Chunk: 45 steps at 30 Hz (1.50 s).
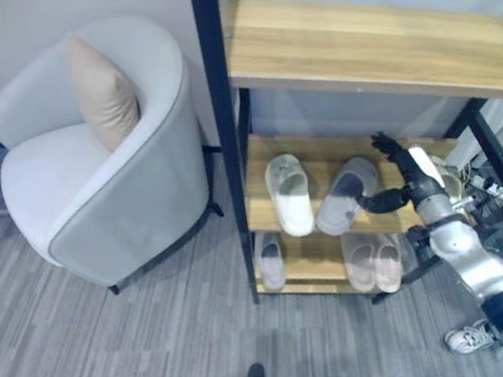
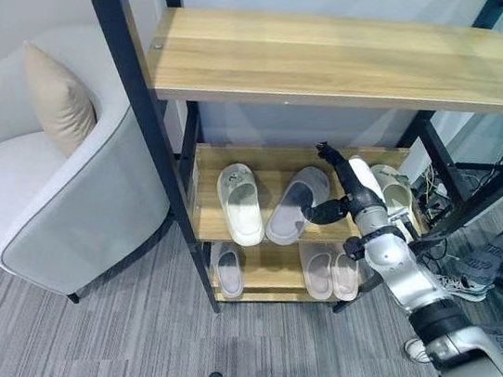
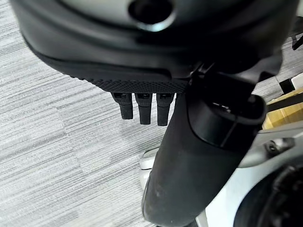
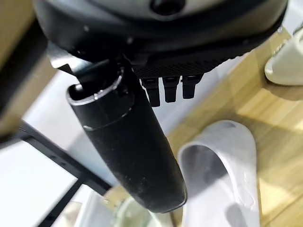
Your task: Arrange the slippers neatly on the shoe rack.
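The rack (image 2: 147,147) has a black post at its near-left corner, and the armchair (image 2: 55,193) stands just left of it. The top shelf (image 2: 336,59) overhangs the middle shelf (image 2: 202,223), where two slippers (image 2: 240,204) (image 2: 293,206) lie side by side; bare wood shows along its left edge. The right hand (image 2: 351,195) reaches in from the right, fingers straight.

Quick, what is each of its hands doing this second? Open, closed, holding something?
Left hand: open, fingers straight, holding nothing.
Right hand: open, by the grey slipper, not gripping it.
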Tool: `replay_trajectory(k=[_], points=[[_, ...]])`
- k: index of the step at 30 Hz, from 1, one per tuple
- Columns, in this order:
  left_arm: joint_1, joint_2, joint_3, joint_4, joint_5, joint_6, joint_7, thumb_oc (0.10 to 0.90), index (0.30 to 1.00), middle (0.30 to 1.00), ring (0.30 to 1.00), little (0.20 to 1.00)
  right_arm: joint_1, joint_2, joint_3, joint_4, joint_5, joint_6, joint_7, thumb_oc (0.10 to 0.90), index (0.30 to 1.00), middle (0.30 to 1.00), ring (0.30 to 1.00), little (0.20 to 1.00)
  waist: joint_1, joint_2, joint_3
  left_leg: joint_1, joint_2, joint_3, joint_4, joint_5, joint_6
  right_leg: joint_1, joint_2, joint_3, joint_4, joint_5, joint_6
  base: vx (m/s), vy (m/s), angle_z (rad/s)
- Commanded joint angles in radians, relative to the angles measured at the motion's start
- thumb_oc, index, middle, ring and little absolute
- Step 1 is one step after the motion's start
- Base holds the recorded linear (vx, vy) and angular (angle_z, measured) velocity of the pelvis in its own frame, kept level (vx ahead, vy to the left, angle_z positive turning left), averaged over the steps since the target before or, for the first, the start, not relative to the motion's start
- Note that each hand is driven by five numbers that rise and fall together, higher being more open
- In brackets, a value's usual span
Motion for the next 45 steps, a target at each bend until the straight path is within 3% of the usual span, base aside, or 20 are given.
replay_trajectory(k=[1, 17, 27, 28, 30, 38, 45], points=[[-0.071, -0.053, -0.023, 0.046, -0.010, -0.018, 0.007, 0.800, 0.900, 0.900, 0.900, 0.900, -0.166, -0.061, -0.037, -0.033, 0.038, -0.061, -0.092, 0.800, 0.900, 0.900, 0.900, 0.900, 0.029, 0.017, -0.007, 0.028, -0.011, -0.053, -0.007, -0.105, 0.008, -0.020, 0.003, -0.030, 0.014, -0.005, 0.029, -0.04, 0.018, 0.16], [-0.121, -0.047, -0.026, 0.042, -0.061, -0.024, 0.045, 0.800, 0.900, 0.900, 0.900, 0.900, -0.190, -0.075, -0.112, 0.090, 0.113, -0.080, -0.191, 0.800, 0.900, 0.900, 0.900, 0.900, 0.033, 0.023, 0.058, -0.054, -0.026, -0.087, -0.007, -0.076, 0.014, -0.097, -0.007, -0.049, 0.039, 0.004, 0.031, -0.02, 0.019, 0.05], [-0.141, -0.047, -0.034, 0.042, -0.076, -0.031, 0.052, 0.800, 0.900, 0.900, 0.900, 0.900, -0.222, -0.083, -0.136, 0.109, 0.135, -0.097, -0.232, 0.800, 0.900, 0.900, 0.900, 0.900, 0.048, 0.002, 0.078, -0.103, -0.027, -0.102, -0.007, -0.064, 0.008, -0.133, -0.005, -0.058, 0.023, 0.018, 0.034, 0.00, 0.000, 0.01], [-0.145, -0.043, -0.036, 0.043, -0.079, -0.034, 0.057, 0.800, 0.900, 0.900, 0.900, 0.900, -0.237, -0.090, -0.134, 0.135, 0.137, -0.098, -0.237, 0.558, 0.538, 0.538, 0.538, 0.538, 0.051, -0.002, 0.085, -0.113, -0.027, -0.108, -0.007, -0.062, 0.007, -0.138, -0.004, -0.061, 0.019, 0.020, 0.034, -0.01, 0.002, 0.07], [-0.149, -0.043, -0.035, 0.042, -0.083, -0.035, 0.057, 0.800, 0.900, 0.900, 0.900, 0.900, -0.246, -0.095, -0.131, 0.147, 0.139, -0.097, -0.239, 0.411, 0.316, 0.316, 0.316, 0.316, 0.053, -0.004, 0.088, -0.119, -0.027, -0.111, -0.007, -0.061, 0.006, -0.143, -0.003, -0.062, 0.017, 0.022, 0.034, -0.01, -0.003, 0.03], [-0.159, -0.038, -0.023, 0.044, -0.100, -0.033, 0.069, 0.800, 0.900, 0.900, 0.900, 0.900, -0.231, -0.084, -0.140, 0.167, 0.155, -0.097, -0.247, 0.400, 0.300, 0.300, 0.300, 0.300, 0.057, -0.009, 0.108, -0.134, -0.023, -0.117, -0.007, -0.058, 0.006, -0.155, -0.001, -0.065, 0.015, 0.026, 0.034, -0.01, 0.003, 0.03], [-0.159, -0.045, -0.014, 0.034, -0.094, -0.035, 0.079, 0.800, 0.900, 0.900, 0.900, 0.900, -0.145, -0.098, -0.212, 0.120, 0.102, -0.098, -0.292, 0.400, 0.300, 0.300, 0.300, 0.300, 0.047, 0.002, 0.119, -0.128, -0.024, -0.111, -0.007, -0.064, 0.011, -0.156, -0.003, -0.061, 0.022, 0.022, 0.035, 0.00, 0.000, 0.00]])
